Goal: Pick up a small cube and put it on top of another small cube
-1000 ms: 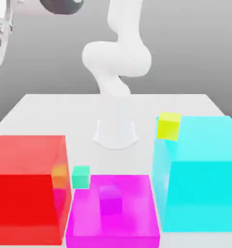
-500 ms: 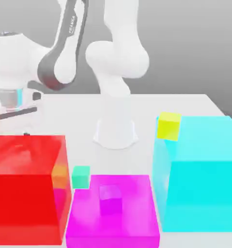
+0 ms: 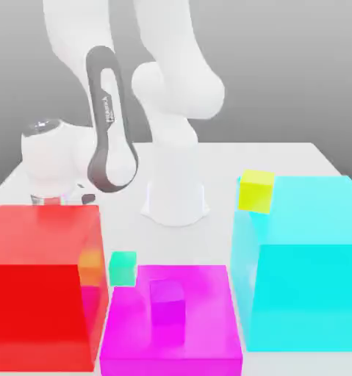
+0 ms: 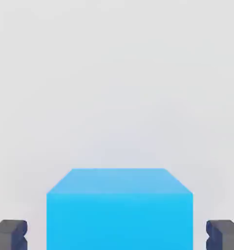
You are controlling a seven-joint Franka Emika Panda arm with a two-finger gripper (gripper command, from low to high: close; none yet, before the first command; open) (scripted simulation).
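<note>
In the exterior view the white arm [image 3: 109, 132] bends down from its base [image 3: 176, 198] toward the far left of the tabletop [image 3: 281, 158]. Its hand [image 3: 52, 158] hangs low behind the big red block [image 3: 39, 286], which hides whatever lies beneath it. A big magenta block [image 3: 171, 319] stands near the middle at the front, and a big cyan block [image 3: 300, 261] stands at the exterior view's right. A small teal-green cube [image 3: 123, 268] sits between the red and magenta blocks. A small yellow cube [image 3: 256, 192] sits at the far left corner of the cyan block. A small cube shape [image 3: 167, 301] shows tinted through the magenta block.

In the hand view the blue cube [image 4: 119, 210] rests on the pale tabletop, directly between the two dark fingertips [image 4: 9, 235] of the pincer [image 4: 119, 235]. One fingertip stands on each side of the cube. A thin gap shows between each fingertip and the cube's side, so the pincer is open around the cube, not gripping it.
</note>
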